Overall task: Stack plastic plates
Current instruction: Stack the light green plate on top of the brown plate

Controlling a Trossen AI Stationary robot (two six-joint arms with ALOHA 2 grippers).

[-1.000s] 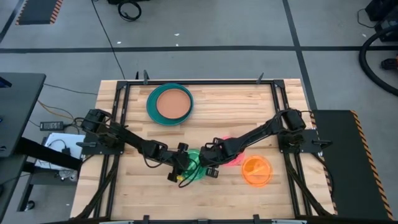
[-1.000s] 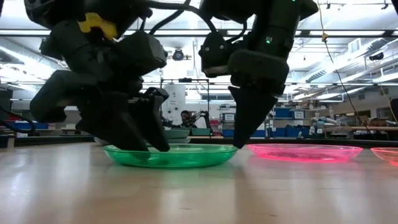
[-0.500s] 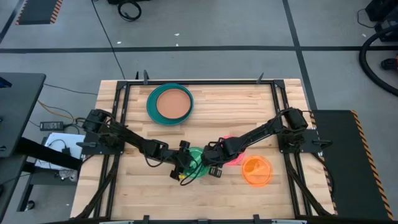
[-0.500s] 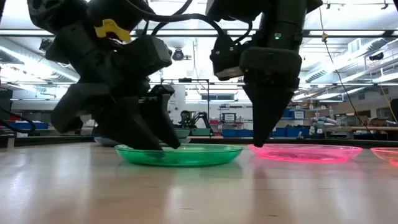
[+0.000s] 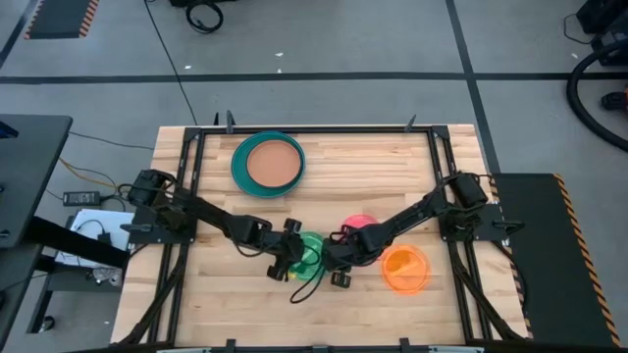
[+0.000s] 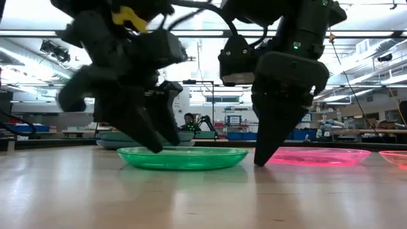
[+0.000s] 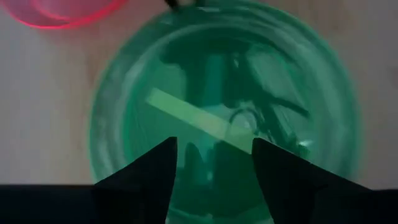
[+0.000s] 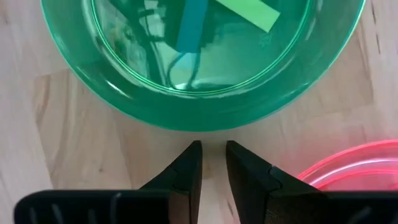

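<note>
The small green plate point(image 5: 312, 253) lies flat on the table between my two grippers. My left gripper point(image 5: 287, 263) is open; it stands at the plate's left rim point(image 6: 137, 154), with its fingers over the plate's inside point(image 7: 211, 81). My right gripper point(image 5: 337, 267) is nearly shut and points down at the wood just right of the plate's rim point(image 8: 205, 121). The pink plate point(image 5: 361, 226) lies just beyond the right gripper and the orange plate point(image 5: 404, 268) to its right. Far off, the tan plate point(image 5: 273, 165) sits inside a teal plate point(image 5: 238, 162). My left gripper has its open fingertips point(image 6: 156, 146) down at the green plate's left rim, coming from above and slanting from the left; whether they touch the plate I cannot tell. My right gripper's tips point(image 8: 194, 152) stand a little short of the plate's rim; I cannot tell if they touch the wood.
The pink plate point(image 6: 318, 156) and the orange plate point(image 6: 397, 158) lie close on the right. A black frame point(image 5: 294, 128) runs round the wooden table top. Bare wood lies along the near edge and on the table's left.
The green plate has slid a little toward the table's right and stayed flat. My left gripper went with it at its left rim. My right gripper moved right, keeping just past the plate's right rim, and came down to the wood.
</note>
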